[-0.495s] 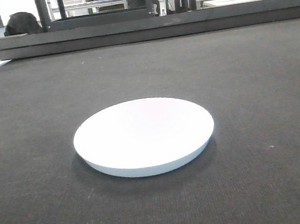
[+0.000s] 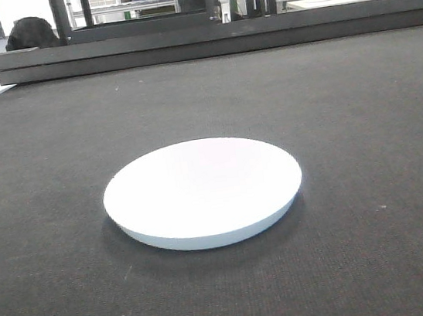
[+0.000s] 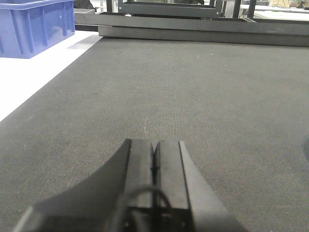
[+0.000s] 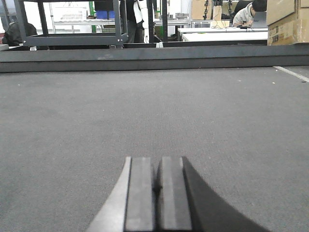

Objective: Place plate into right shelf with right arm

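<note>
- The counter [image 2: 358,84], covered in dark grey matting, runs wide to a dark rail at the back.
- A blue bin [image 3: 34,24] stands at the far left, on a white strip beside the matting.
- The plate [image 2: 202,190], white and right way up, lies flat on the matting near the front middle.
- The left pincer [image 3: 154,145] is closed tight, fingers pressed together, gripping nothing, well above the matting.
- The right pincer [image 4: 157,162] is likewise closed tight and empty.

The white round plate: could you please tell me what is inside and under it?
The plain white round plate is empty inside. It rests on the dark grey textured mat; the patch beneath it is hidden.
</note>
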